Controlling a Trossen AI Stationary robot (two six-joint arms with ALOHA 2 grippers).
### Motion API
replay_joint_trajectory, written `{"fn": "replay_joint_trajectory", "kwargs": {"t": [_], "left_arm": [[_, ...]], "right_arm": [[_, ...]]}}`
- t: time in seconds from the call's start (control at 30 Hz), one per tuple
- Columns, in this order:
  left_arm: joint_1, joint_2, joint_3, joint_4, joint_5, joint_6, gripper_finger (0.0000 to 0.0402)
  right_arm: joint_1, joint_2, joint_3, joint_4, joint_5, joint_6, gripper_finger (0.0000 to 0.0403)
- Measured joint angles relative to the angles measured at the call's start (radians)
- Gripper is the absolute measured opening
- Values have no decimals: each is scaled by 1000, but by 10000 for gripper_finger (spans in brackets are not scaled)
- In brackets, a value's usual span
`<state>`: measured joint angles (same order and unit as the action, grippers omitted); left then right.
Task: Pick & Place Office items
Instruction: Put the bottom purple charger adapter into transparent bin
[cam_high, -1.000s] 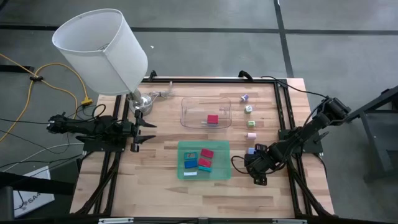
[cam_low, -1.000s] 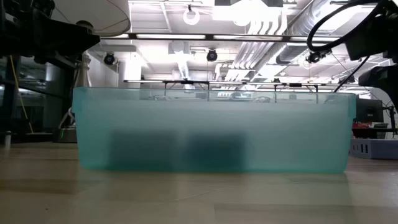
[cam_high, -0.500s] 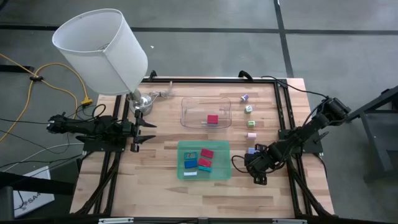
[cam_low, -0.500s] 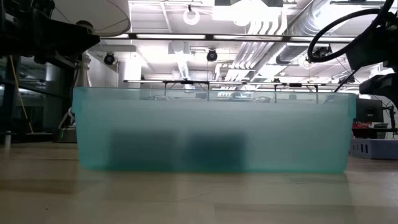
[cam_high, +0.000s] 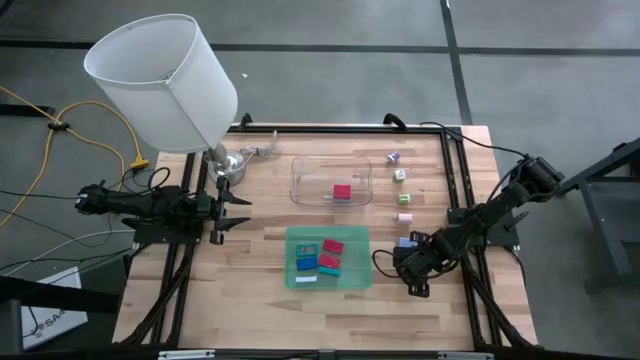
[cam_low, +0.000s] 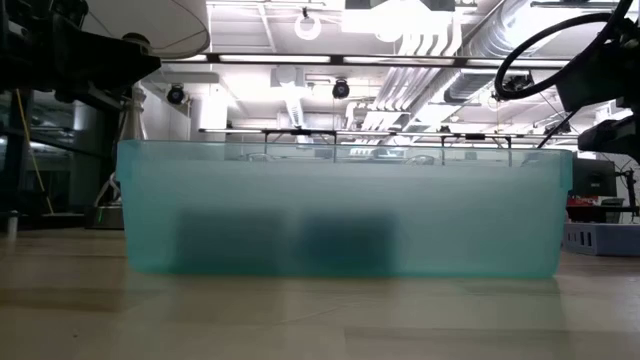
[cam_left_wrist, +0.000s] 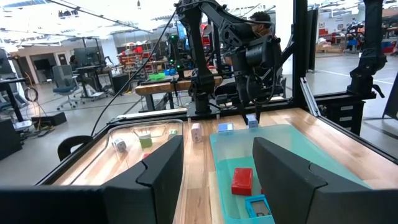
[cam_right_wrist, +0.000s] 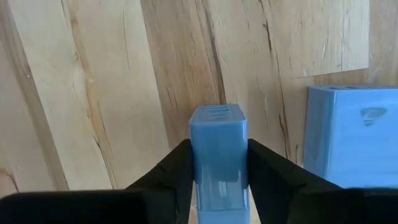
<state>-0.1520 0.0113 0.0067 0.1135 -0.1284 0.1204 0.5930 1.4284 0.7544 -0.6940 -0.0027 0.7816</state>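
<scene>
Over a pale wooden counter (cam_high: 260, 290), the right gripper (cam_right_wrist: 219, 163) presses down at the counter's right side, its jaws closed on a small blue plastic block (cam_right_wrist: 218, 140) that stands on the wood between the two dark fingers (cam_right_wrist: 171, 171). A wider pale blue block (cam_right_wrist: 348, 127) lies just beside it on the counter, close but apart from the held piece. From above, the right gripper (cam_high: 412, 250) sits just to the right of a green translucent tray (cam_high: 292, 280), which holds red, teal and blue flat blocks (cam_high: 326, 258) and one white piece. Behind the green tray stands a clear plastic tray (cam_high: 300, 170) with a single red cube (cam_high: 342, 192) inside it. Along the right of the counter, a line of small loose pieces runs away from the gripper: a pink block (cam_high: 404, 216), a green block (cam_high: 403, 198), a white cube (cam_high: 399, 175) and a purple piece (cam_high: 394, 157). The left gripper (cam_high: 218, 211) waits at the counter's left edge, well apart from both trays, its jaws partly open and holding nothing; its wrist view looks past them toward the green tray and a red block (cam_left_wrist: 242, 180) in it. A large white lampshade (cam_high: 165, 80) hangs over the counter's far left corner.
</scene>
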Motion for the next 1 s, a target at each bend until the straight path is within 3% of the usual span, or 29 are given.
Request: {"fn": "replay_joint_trajectory", "kwargs": {"t": [0.23, 0.53, 0.73, 1.0], "left_arm": [[0, 0, 0, 0, 0, 0, 186], [0, 0, 0, 0, 0, 0, 186], [0, 0, 0, 0, 0, 0, 186], [0, 0, 0, 0, 0, 0, 186]], "right_arm": [[-5, -10, 21, -30, -2, 5, 111], [-100, -19, 239, -253, 2, -74, 111], [-254, -17, 421, -361, 4, -252, 112], [-520, 31, 565, -344, -46, -527, 112]]}}
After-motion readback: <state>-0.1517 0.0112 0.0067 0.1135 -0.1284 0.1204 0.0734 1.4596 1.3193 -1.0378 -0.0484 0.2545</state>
